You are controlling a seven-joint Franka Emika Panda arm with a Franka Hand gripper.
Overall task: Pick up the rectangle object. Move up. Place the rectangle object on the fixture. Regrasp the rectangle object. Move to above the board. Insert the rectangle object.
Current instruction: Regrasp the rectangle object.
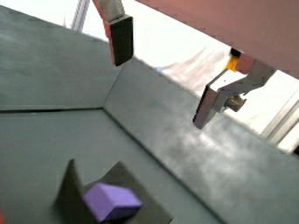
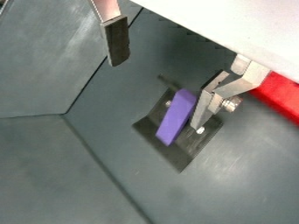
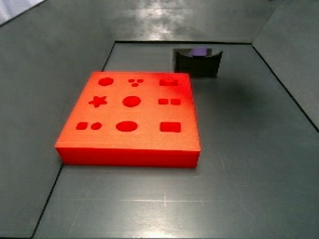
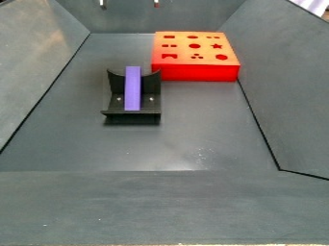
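Claw: we see the claw (image 2: 163, 74) spread apart, empty, above the fixture (image 2: 177, 143).
Block: rectangle object (image 2: 179, 115) lies below us, its long axis along the fixture.

The gripper (image 2: 170, 70) hangs high in the air with its two fingers spread wide apart and nothing between them. In both wrist views, one finger (image 1: 121, 39) shows its dark pad at the upper left of the frame. The other finger (image 1: 218, 98) is a silver plate with a bolt, toward the right. In a side view, only the fingertips (image 4: 129, 4) peek in at the top edge.
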